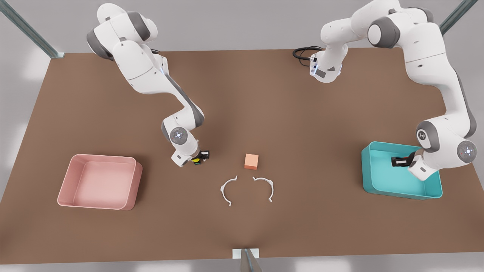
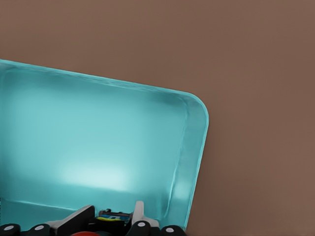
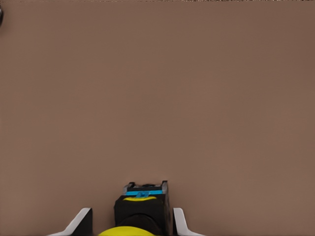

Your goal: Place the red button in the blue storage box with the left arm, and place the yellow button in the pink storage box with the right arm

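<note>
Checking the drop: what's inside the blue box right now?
Over the blue box hangs the left gripper, shut on the red button. The floor in view is bare; the arm covers its far corner.

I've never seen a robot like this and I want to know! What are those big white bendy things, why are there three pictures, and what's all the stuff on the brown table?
The white things are two robot arms. Each ends in a gripper, a two-fingered pincher. The big picture looks at the whole table. The other two come from little cameras on the arms' wrists.

On the table sit a pink box, a blue box, an orange cube and two curved white pieces.

The left gripper hangs over the blue box, holding the red button. The right gripper is low over bare table, open around the yellow button, not yet at the pink box.
</note>
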Controlling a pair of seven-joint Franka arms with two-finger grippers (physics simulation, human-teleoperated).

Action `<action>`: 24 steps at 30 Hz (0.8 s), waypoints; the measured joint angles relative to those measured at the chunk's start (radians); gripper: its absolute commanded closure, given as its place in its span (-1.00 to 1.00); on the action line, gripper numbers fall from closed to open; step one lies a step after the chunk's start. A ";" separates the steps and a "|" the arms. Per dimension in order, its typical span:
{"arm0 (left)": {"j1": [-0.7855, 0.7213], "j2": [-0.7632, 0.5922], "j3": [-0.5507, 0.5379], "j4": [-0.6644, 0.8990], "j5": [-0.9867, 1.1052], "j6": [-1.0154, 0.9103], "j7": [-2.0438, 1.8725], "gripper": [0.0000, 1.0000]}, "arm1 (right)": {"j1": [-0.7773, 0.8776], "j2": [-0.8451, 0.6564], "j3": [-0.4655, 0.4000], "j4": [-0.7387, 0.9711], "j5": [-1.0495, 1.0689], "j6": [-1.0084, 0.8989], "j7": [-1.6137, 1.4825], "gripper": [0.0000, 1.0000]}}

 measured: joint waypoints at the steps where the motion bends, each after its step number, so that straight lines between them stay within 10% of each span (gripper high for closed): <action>1: 0.001 0.008 0.003 0.000 -0.011 0.011 0.040 -1.00 | -0.001 0.000 0.000 0.000 0.000 0.005 0.001 0.05; 11: -0.100 -0.178 -0.001 0.096 -0.058 -0.078 0.192 -1.00 | -0.048 -0.120 -0.002 0.007 0.007 0.000 -0.012 0.15; 16: -0.402 -0.352 0.086 0.155 -0.012 -0.215 0.086 -1.00 | -0.226 -0.274 -0.002 -0.051 0.013 -0.063 -0.086 0.15; 24: -0.417 -0.305 0.036 0.264 -0.013 -0.338 -0.063 -1.00 | -0.501 -0.306 0.011 -0.034 0.015 -0.161 -0.298 0.14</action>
